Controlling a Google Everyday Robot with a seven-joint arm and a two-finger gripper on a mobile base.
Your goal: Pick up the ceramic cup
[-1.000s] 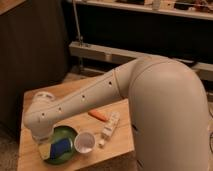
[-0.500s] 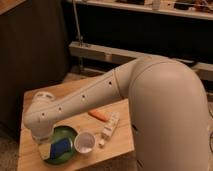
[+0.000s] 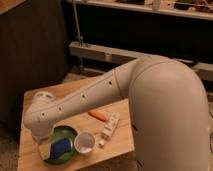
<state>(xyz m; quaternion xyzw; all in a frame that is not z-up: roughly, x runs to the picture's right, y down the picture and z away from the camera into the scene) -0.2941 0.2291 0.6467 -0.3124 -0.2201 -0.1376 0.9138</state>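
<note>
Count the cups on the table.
1. The cup stands beside the plate, near the front edge; the arm may hide others. The tool hangs over the plate.

Single high view over the arm (image 3: pixel 150 100), down onto the near table (image 3: pixel 28 152), hand (image 3: pixel 44 145) at lower left.

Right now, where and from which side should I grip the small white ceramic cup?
Grip the small white ceramic cup by its rim, straight from above: it stands upright, mouth open, no handle showing. The round green plate and white rectangular box flank it, so side approaches look cramped. The gripper hangs over the plate.
</note>
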